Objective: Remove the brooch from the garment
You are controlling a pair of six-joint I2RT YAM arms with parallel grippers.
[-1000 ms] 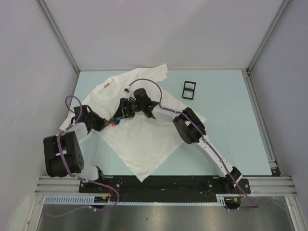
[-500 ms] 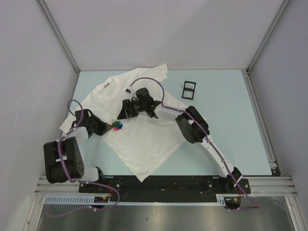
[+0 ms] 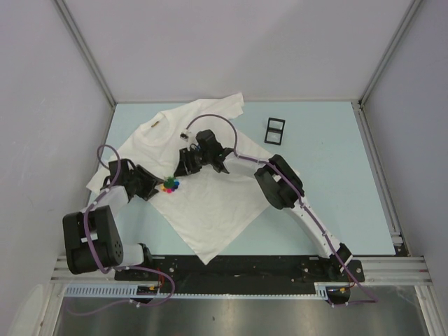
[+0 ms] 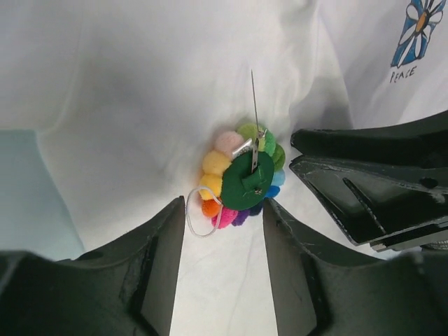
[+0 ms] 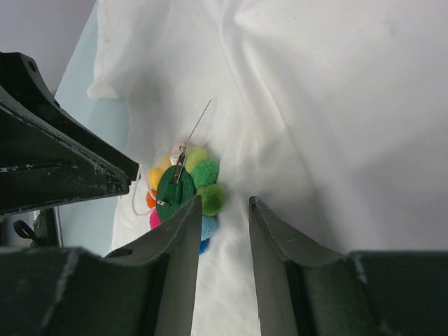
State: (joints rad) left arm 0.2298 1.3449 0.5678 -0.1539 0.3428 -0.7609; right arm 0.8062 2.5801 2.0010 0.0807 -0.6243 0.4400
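Brooch [image 4: 241, 182] lies back-up on the T-shirt [image 3: 210, 203], pin open and seemingly clear of cloth (view unsure), between left gripper [image 4: 224, 208] and right gripper [image 5: 225, 203], both parted and empty; lifting it away is not yet done.

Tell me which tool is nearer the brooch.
Left, narrowly. The left tool is just short of the brooch; the right tool sits beside it, the brooch outside its gap.

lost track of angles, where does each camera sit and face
Top external: above, behind the bases, looking down on the white short-sleeved T-shirt; both arms show.
Left wrist: looks past the left gripper at the rainbow pompom brooch; right gripper at right.
Right wrist: looks past the right gripper at that brooch; left gripper at left.
Shared: the brooch.
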